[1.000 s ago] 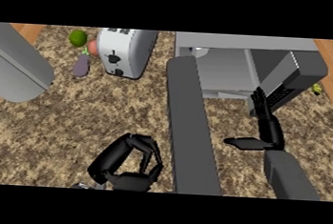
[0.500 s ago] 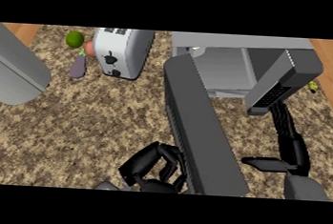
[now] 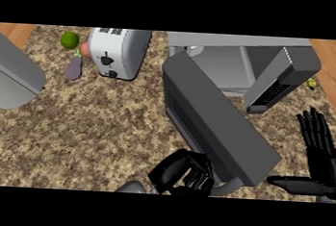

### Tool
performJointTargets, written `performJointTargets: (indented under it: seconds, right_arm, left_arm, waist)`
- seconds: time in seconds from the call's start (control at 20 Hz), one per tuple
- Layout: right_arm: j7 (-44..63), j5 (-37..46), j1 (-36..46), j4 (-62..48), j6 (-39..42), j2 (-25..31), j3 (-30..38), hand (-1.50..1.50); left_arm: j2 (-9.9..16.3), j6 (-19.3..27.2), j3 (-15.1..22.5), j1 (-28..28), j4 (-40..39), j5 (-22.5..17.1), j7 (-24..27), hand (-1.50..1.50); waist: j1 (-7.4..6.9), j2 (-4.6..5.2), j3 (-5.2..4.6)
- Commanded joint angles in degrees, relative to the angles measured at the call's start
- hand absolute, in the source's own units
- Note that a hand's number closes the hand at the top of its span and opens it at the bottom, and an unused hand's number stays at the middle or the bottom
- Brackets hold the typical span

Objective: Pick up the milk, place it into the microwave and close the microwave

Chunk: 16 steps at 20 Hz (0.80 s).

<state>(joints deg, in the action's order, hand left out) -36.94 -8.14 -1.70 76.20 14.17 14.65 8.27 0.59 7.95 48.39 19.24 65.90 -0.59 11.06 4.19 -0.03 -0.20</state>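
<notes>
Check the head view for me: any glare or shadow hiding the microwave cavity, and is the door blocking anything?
Head view: no glare; microwave cavity evenly lit, grey. The microwave door sweeps diagonally, hiding the counter behind it.

Left hand [image 3: 184, 172] curled, right hand [image 3: 322, 156] flat.

A brown-speckled granite worktop [image 3: 92, 125] is edged by orange wood. A white toaster [image 3: 117, 52], green lime [image 3: 69, 39] and purple aubergine [image 3: 73, 67] are seen near its far edge, beside a grey microwave [image 3: 237, 70]. Both hands, left [image 3: 182, 173] and right [image 3: 318, 156], are black.
</notes>
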Motion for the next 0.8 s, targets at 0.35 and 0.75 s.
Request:
performJointTargets:
  seconds: [0.35,0.75]
  right_arm:
    - [7.03,-8.34,-1.37,11.76,8.64,4.96,0.94,-1.5]
    - [11.73,-11.39,-0.41,17.53,14.4,7.8,-2.32,-1.5]
  left_arm:
    - [-0.55,19.78,6.61,11.1,-3.18,-15.62,1.6,1.5]
    - [-0.57,25.83,6.16,19.23,-4.5,-23.55,4.72,1.5]
  waist:
    - [4.52,0.98,-0.19]
    - [7.32,1.5,-0.23]
